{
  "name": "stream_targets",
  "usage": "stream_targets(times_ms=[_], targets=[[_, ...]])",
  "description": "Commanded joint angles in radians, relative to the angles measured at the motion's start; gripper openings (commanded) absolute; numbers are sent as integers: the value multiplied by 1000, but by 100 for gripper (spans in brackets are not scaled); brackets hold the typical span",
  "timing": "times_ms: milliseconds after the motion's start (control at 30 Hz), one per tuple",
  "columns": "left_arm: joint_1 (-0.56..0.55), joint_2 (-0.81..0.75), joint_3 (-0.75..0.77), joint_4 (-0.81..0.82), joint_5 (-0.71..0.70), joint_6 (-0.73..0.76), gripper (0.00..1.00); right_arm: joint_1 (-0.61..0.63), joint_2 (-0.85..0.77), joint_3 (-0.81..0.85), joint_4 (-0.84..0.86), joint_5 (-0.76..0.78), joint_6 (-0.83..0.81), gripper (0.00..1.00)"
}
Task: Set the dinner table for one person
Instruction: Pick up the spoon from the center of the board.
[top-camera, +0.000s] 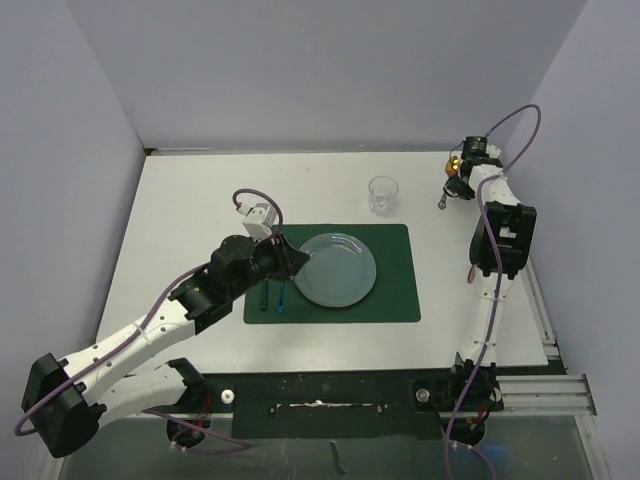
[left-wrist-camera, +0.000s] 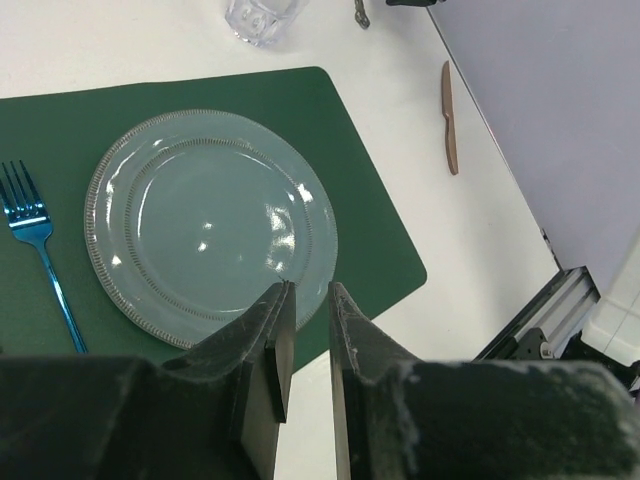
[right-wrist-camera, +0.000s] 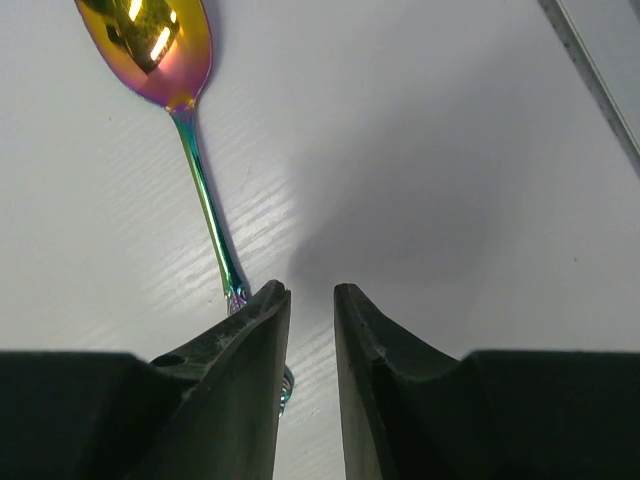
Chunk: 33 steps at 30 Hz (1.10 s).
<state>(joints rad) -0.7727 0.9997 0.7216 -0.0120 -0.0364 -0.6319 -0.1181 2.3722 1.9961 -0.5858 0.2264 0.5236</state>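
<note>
Right gripper (right-wrist-camera: 312, 295) (dinner table (right-wrist-camera: 450, 150) edge close) beside spoon (right-wrist-camera: 160, 60).

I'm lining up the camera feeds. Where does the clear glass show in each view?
Top external: glass just beyond the green placemat, centre-right.
Left wrist: cut off at the top edge, beyond the same placemat.
Right wrist: not in it.
Shared landmark: the placemat.

The plate (left-wrist-camera: 210, 225) is glossy grey-blue glaze with a beaded rim, on a matt dark green placemat (left-wrist-camera: 350, 130). The fork (left-wrist-camera: 30, 230) is mirror-shiny blue metal. The spoon (right-wrist-camera: 150, 40) is rainbow-polished metal on the matt white counter (right-wrist-camera: 420, 150).
</note>
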Motion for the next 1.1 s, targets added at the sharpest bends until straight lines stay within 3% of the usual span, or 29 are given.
stream_targets(times_ms=[0, 367, 1067], targets=[[-28, 13, 76, 44, -61, 58, 17, -15, 18, 89, 14, -43, -7, 26], [-40, 44, 82, 53, -52, 72, 17, -16, 60, 116, 71, -127, 14, 35], [-43, -17, 71, 18, -64, 83, 18, 7, 139, 149, 117, -149, 1, 31]])
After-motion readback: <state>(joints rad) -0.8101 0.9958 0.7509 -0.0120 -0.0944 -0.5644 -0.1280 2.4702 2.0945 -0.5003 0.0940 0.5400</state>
